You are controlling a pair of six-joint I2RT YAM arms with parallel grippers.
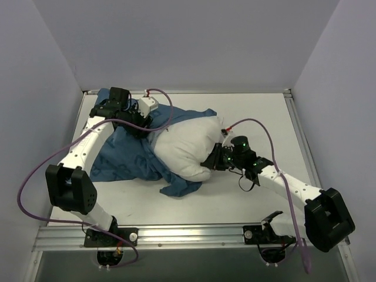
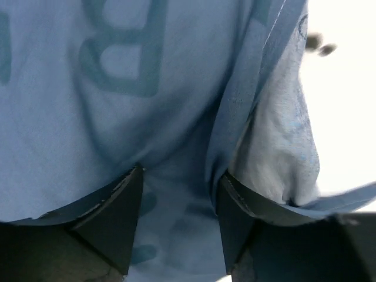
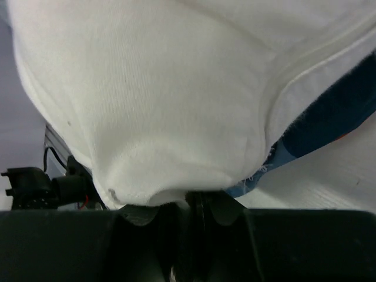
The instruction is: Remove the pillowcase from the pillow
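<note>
The white pillow [image 1: 185, 147] lies mid-table, bare and bulging out of the dark blue printed pillowcase [image 1: 123, 155], which lies bunched to its left and under it. My left gripper [image 1: 141, 128] is at the pillowcase's far edge beside the pillow. In the left wrist view its jaws [image 2: 179, 194] stand apart, with blue pillowcase [image 2: 117, 88] filling the gap and a fold lying against the right fingertip. My right gripper [image 1: 212, 160] is shut on the pillow's near right edge. In the right wrist view the jaws [image 3: 197, 202] pinch the white pillow [image 3: 164, 100], and a strip of pillowcase [image 3: 329, 117] shows behind it.
The white table [image 1: 258, 117] is walled on three sides. A metal rail [image 1: 194, 235] runs along the near edge, by the arm bases. Purple cables [image 1: 35, 176] loop from both arms over the table.
</note>
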